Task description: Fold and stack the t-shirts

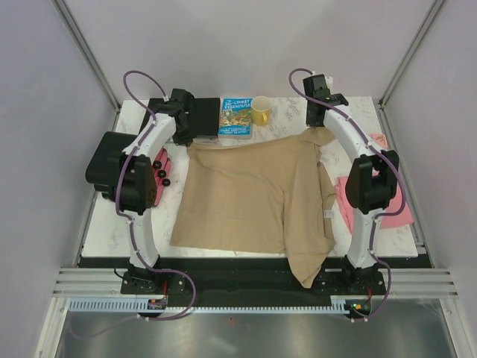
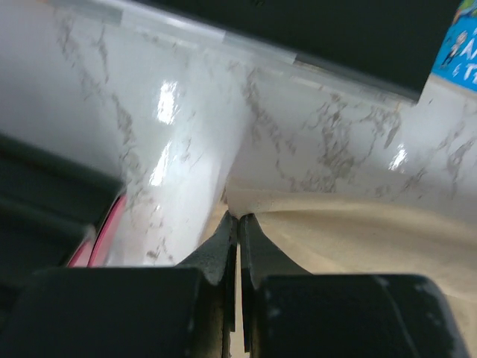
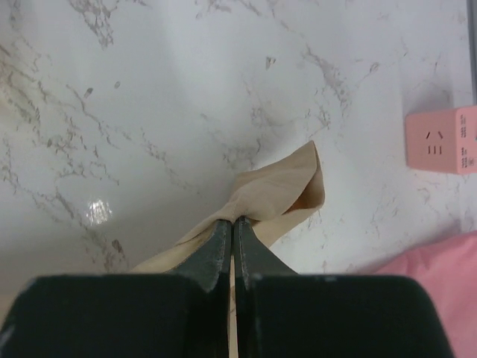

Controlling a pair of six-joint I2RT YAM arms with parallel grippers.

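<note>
The marble counter (image 1: 104, 231) carries the tan t-shirt (image 1: 238, 194), which lies spread flat over its middle. The main panel is broad from left to right. On the right side a longer folded strip runs from far to near, and its near end hangs over the near edge of the counter. A small white label shows near the right edge of this strip.

The left arm (image 1: 145, 142) bends in an arc from its base over the left side of the counter, with its wrist at the far left. The right arm (image 1: 350, 138) makes the same arc on the right side. Both reach to the far edge of the tan t-shirt.

The pink t-shirt (image 1: 399, 212) lies at the right edge of the counter, partly under the right arm and just beside the tan one.

The left tool (image 2: 237, 224) is pressed together on the far left corner of the tan t-shirt, where the cloth edge comes up between its tips. The right tool (image 3: 232, 224) is also pressed together and pinches the far right corner, which stands up a little from the marble in a point.

A book (image 1: 235, 117) and a yellow mug (image 1: 261, 111) stand at the far edge, just beyond the shirt. A small pink block (image 3: 441, 139) sits to the right of the right tool, apart from the cloth.
</note>
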